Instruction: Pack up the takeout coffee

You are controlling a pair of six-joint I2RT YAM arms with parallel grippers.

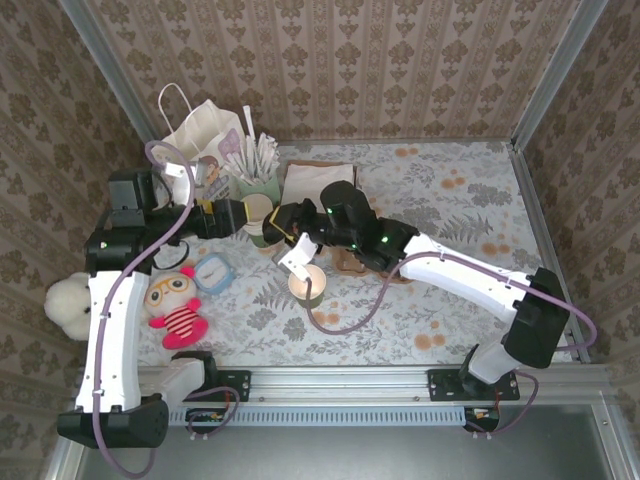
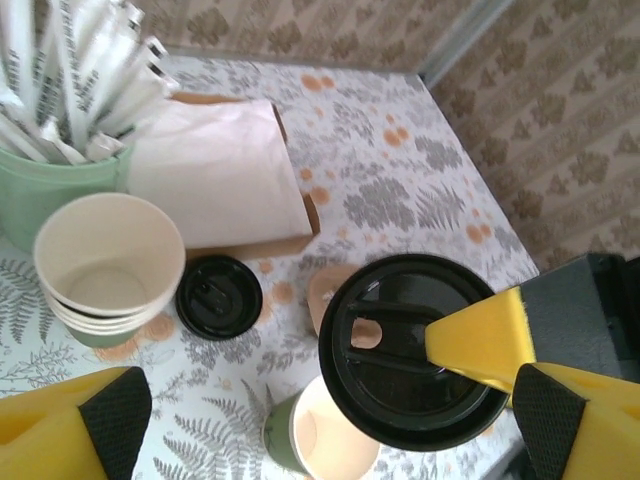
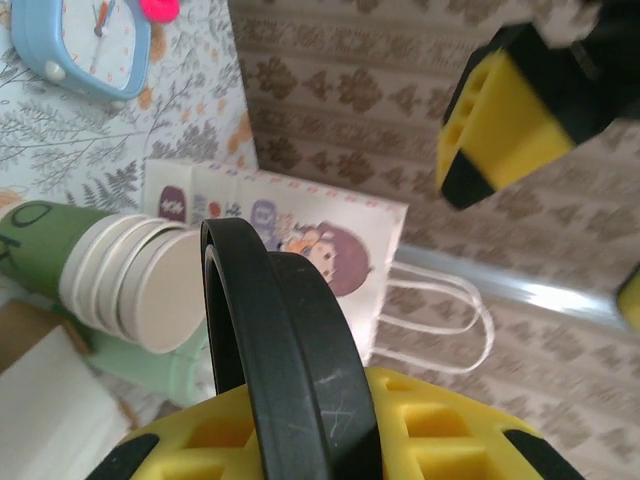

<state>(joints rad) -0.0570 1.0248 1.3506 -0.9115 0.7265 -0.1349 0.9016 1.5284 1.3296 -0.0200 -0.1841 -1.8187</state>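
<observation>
The olive-green takeout coffee cup (image 1: 307, 286) stands on the table with its top open; it shows again just below the lid (image 2: 330, 442). My right gripper (image 1: 283, 230) is shut on a round black lid (image 2: 412, 352), held in the air above and left of that cup. In the right wrist view the lid (image 3: 290, 350) stands edge-on between the yellow fingers (image 3: 420, 430). My left gripper (image 1: 238, 216) hovers beside the lid with its jaws wide open and nothing between its pads (image 2: 118, 408).
A stack of lidless cups (image 2: 108, 262), a pale green cup of wrapped straws (image 2: 50, 170), napkins (image 2: 215, 170) and a second black lid (image 2: 219, 296) lie behind. A white paper bag (image 1: 205, 140) stands back left. A blue clock (image 1: 212, 272) and plush toy (image 1: 178, 306) lie front left.
</observation>
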